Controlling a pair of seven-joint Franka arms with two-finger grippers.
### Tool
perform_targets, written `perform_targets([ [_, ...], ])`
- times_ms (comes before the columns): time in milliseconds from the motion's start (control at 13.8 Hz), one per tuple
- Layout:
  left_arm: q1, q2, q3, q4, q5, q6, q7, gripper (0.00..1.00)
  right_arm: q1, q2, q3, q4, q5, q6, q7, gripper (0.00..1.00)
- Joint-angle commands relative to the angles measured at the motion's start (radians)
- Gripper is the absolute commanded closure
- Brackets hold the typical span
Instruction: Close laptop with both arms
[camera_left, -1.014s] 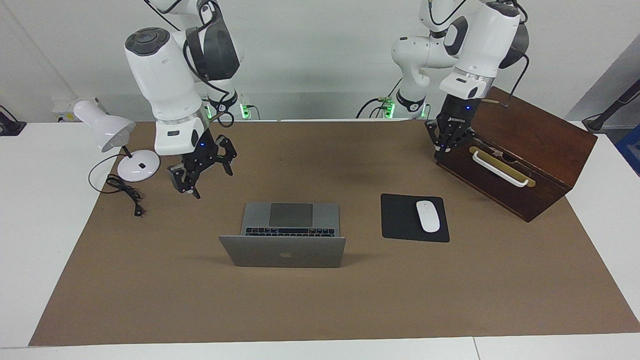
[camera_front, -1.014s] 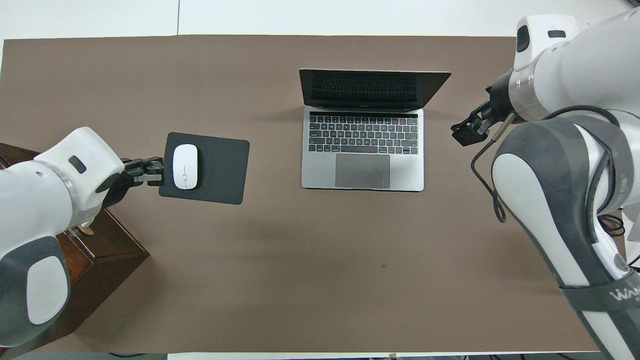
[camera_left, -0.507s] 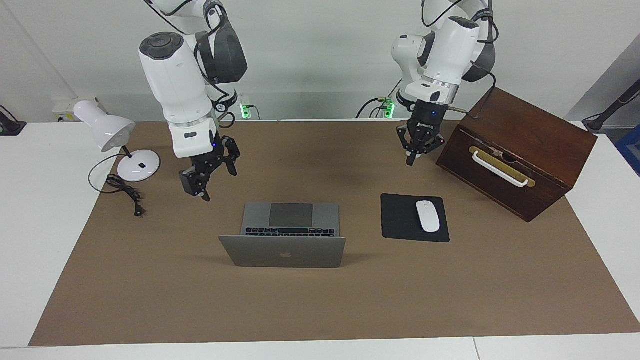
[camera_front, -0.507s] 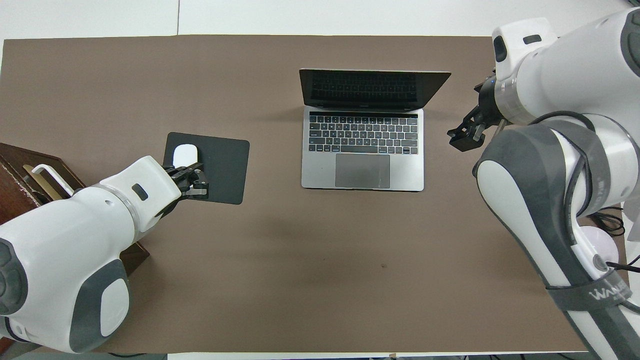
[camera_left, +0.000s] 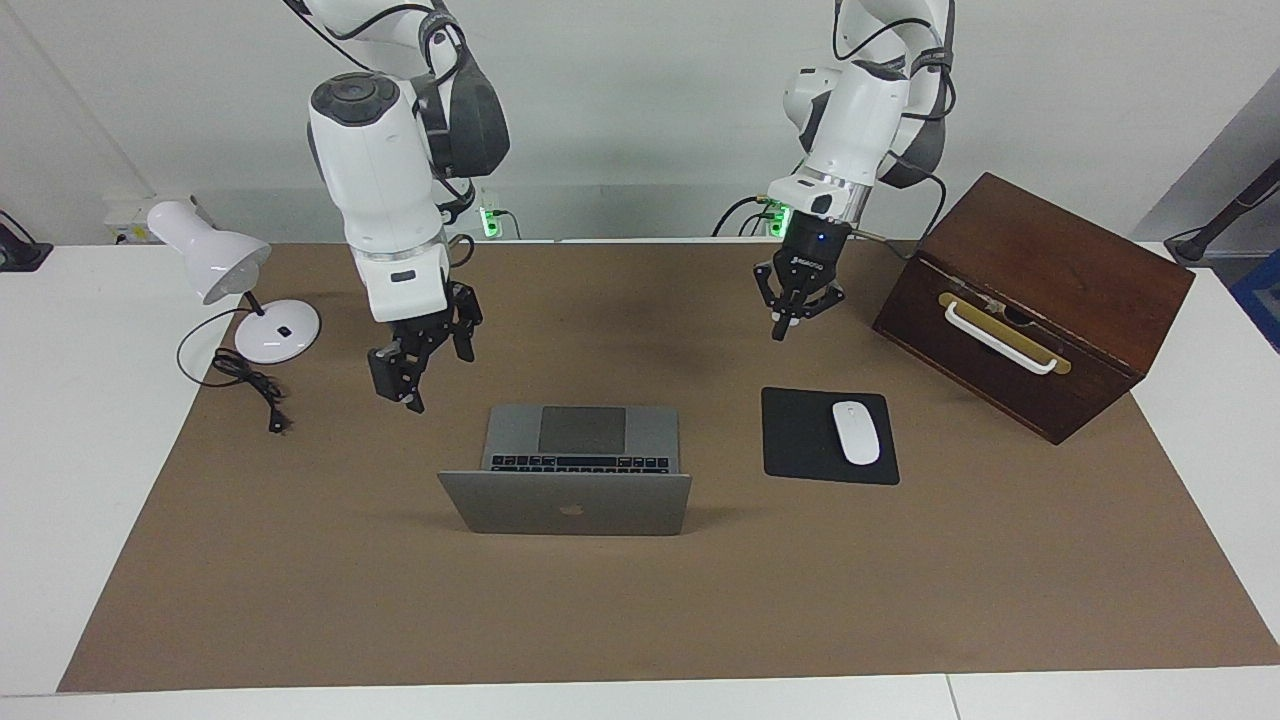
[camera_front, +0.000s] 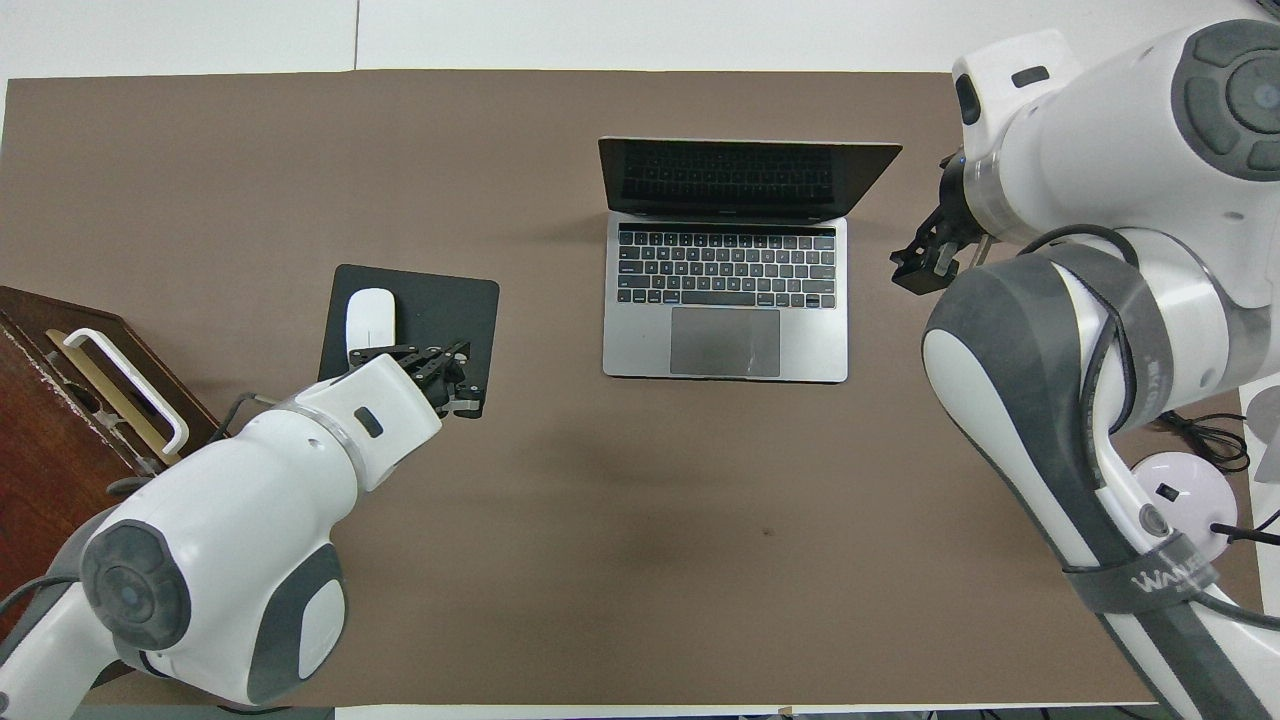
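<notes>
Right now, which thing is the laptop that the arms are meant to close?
On the brown mat, mid-table, beside the black mouse pad, stands the laptop. It is silver-grey, lid up, black keys showing: the only hinged, open thing there.

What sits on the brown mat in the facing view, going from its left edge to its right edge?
Desk lamp → right tool → laptop → left tool → mouse pad → mouse → wooden box. Both tools hang above the mat rather than resting on it.
</notes>
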Motion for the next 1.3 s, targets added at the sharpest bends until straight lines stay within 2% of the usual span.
perform_targets([
  [0,-0.051,0.072,0.012,-0.007,-0.034,0.115,0.002,1.00,-0.023,0.075,0.029,0.086,-0.014,-0.002,-0.025,0.00],
  [362,-0.087,0.204,0.012,-0.006,-0.035,0.293,-0.001,1.00,-0.019,0.138,0.036,0.129,-0.022,0.015,-0.024,0.00],
  [507,-0.111,0.230,0.012,-0.006,-0.035,0.332,-0.001,1.00,-0.018,0.187,0.038,0.204,-0.036,0.001,-0.024,0.00],
  [796,-0.123,0.289,0.012,0.002,-0.032,0.408,0.001,1.00,-0.023,0.199,0.044,0.224,-0.076,0.015,-0.089,0.00],
  [1014,-0.163,0.382,0.012,0.006,-0.031,0.516,0.002,1.00,-0.021,0.225,0.046,0.224,-0.076,0.058,-0.090,0.00],
  [1231,-0.169,0.422,0.010,0.034,-0.025,0.535,0.002,1.00,-0.021,0.237,0.046,0.224,-0.086,0.078,-0.090,0.00],
])
